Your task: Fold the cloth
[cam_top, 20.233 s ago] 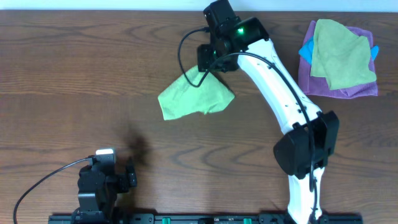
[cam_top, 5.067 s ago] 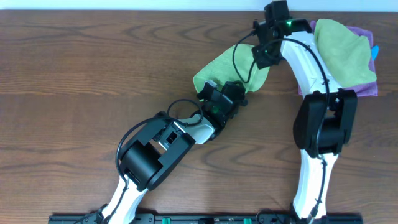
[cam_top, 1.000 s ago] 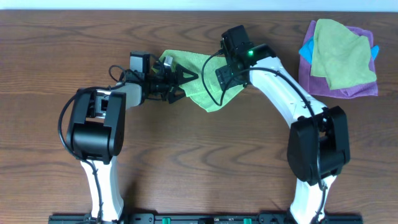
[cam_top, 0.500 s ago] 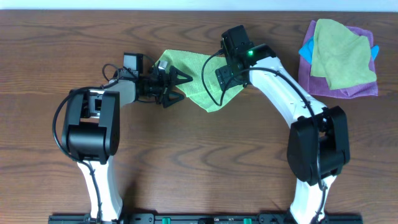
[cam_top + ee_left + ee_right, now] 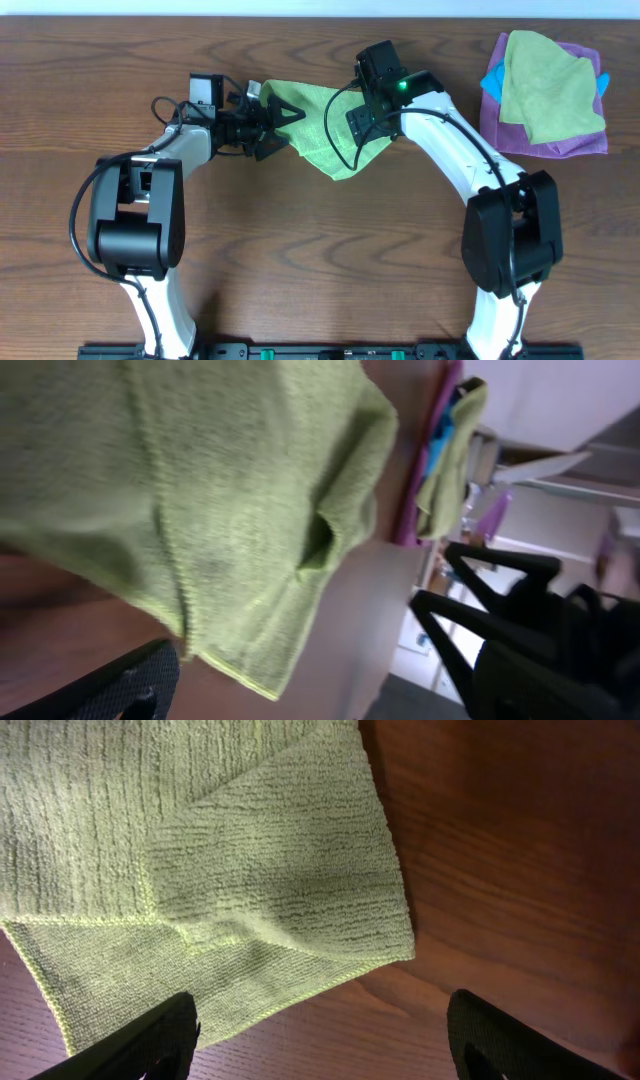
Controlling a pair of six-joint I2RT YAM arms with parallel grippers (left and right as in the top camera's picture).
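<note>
Cloth [image 5: 322, 125], bright lime green, lies rumpled on the table [image 5: 300, 250] at the upper middle, between the two grippers. In the right wrist view one layer is turned over another, its stitched edge running slantwise across the lower layer, and a rounded corner rests flat on the wood.

The left gripper [image 5: 291, 128] reaches in from the left, level with the cloth's left edge. Its jaws stand wide apart and hold nothing. From overhead its tips overlap the edge of the cloth; whether they touch it I cannot tell. The left wrist view shows the cloth filling the upper left, with a small pucker near the hem.

The right gripper [image 5: 330, 1045] sits over the cloth's right side. Its jaws are also spread, one finger over the cloth and the other over bare wood, gripping nothing.

Well apart, at the table's upper right corner, a duller yellow-green cloth [image 5: 548, 85] rests on a purple cloth [image 5: 560, 142], with something blue [image 5: 492, 80] showing at the pile's left edge.
</note>
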